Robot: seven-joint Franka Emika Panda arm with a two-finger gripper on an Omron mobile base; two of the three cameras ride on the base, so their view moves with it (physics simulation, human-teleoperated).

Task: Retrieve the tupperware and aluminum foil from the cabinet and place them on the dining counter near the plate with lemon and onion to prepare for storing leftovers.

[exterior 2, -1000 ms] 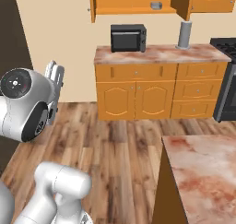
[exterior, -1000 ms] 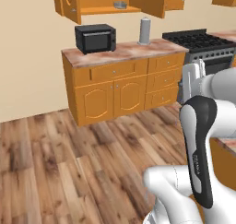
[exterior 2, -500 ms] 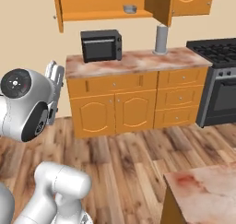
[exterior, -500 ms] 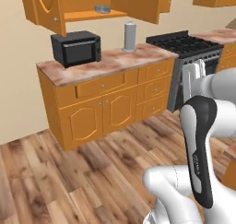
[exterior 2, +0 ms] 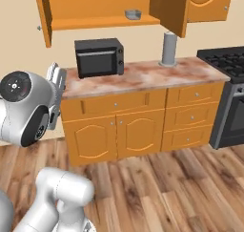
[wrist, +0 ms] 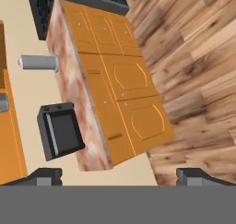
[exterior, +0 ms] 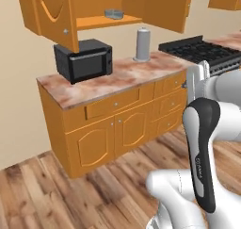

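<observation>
The cabinet (exterior: pixel 94 9) hangs on the wall with both doors swung open, and the tupperware (exterior: pixel 114 13) sits on its inner shelf toward the right side; the right base view gives the same tupperware (exterior 2: pixel 133 14) close to the open right door. Below, a black microwave (exterior 2: pixel 99 57) and a tall grey canister (exterior 2: pixel 168 48) stand well apart on the wall counter (exterior 2: pixel 138 76), over orange base cabinets and a wood floor. The left base view catches the stove (exterior: pixel 200 49) beyond the counter's right end. In the hand view, rolled sideways, the gripper (wrist: pixel 123 176) has its two tips spread wide with nothing between them; the microwave (wrist: pixel 60 128) and canister (wrist: pixel 39 62) show there, plus a grey sliver at the left edge that may be the tupperware.
</observation>
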